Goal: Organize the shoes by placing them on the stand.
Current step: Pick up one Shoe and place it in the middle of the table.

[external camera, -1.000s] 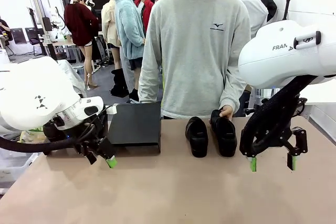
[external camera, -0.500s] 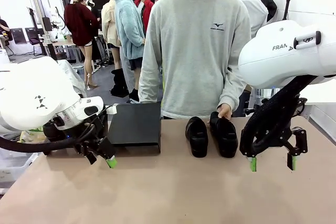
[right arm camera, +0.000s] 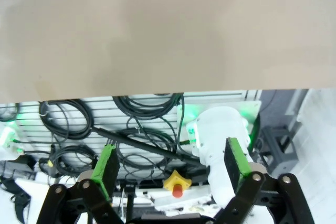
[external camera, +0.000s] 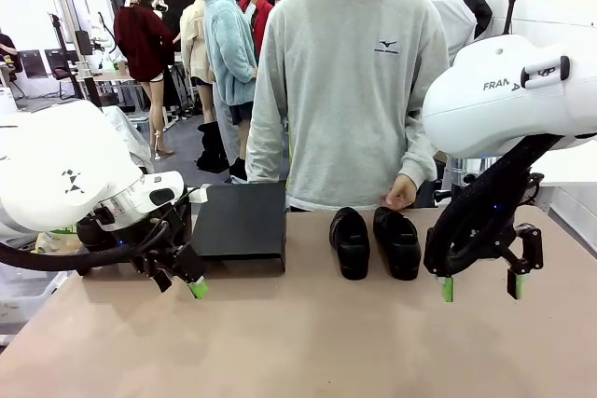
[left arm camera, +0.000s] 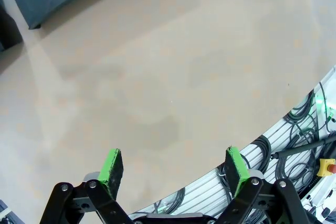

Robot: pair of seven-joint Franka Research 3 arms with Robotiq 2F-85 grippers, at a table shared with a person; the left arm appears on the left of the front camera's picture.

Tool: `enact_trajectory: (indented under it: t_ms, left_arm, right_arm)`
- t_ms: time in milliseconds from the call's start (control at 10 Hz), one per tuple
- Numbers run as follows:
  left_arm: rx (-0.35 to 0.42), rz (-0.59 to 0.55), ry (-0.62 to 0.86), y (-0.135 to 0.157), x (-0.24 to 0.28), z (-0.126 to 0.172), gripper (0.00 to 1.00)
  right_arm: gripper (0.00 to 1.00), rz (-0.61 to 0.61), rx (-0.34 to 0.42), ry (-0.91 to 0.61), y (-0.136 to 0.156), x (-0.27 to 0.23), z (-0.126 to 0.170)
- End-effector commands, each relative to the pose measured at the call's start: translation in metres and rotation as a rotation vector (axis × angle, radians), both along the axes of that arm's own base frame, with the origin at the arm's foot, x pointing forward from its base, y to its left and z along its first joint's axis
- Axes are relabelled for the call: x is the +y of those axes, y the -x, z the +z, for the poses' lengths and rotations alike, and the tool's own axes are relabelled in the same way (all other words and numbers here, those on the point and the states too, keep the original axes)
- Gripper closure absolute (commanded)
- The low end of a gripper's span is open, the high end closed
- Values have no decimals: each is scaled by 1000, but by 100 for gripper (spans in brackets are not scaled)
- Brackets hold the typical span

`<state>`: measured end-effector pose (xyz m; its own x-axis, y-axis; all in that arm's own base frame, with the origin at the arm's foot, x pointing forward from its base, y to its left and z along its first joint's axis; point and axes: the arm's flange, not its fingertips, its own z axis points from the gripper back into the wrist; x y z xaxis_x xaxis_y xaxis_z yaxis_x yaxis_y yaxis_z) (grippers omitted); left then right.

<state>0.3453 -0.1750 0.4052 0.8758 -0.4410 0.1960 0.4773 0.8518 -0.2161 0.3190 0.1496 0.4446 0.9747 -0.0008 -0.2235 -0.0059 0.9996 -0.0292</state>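
front view: two shoes (external camera: 351, 241) right of black stand (external camera: 241, 221); wrist views: left gripper (left arm camera: 173, 163), right gripper (right arm camera: 170, 161) jaws wide, empty, above table (left arm camera: 157, 77)

This is looking like a robotics lab: cable bundles (right arm camera: 139, 109) and an emergency-stop button (right arm camera: 177, 183) are lying past the tabletop (right arm camera: 157, 30) edge.

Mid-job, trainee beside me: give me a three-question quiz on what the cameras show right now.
1. Multiple choice: how many black dress shoes sit on the table? A one, B two, C four.
2. True or false: the right claw is shut on a shoe.
3. Fill in: the black stand sits to the robot's ____ of the shoes, near the left claw.
Key: 1 B. 2 false; it hangs open, apart from the shoes. 3 left.
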Motion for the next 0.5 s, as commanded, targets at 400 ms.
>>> enact_trajectory:
  t_ms: [400]
  left_arm:
    - [2,-3,-3,0,2,-1,0]
  right_arm:
    - [0,43,-234,-22,-15,10,10]
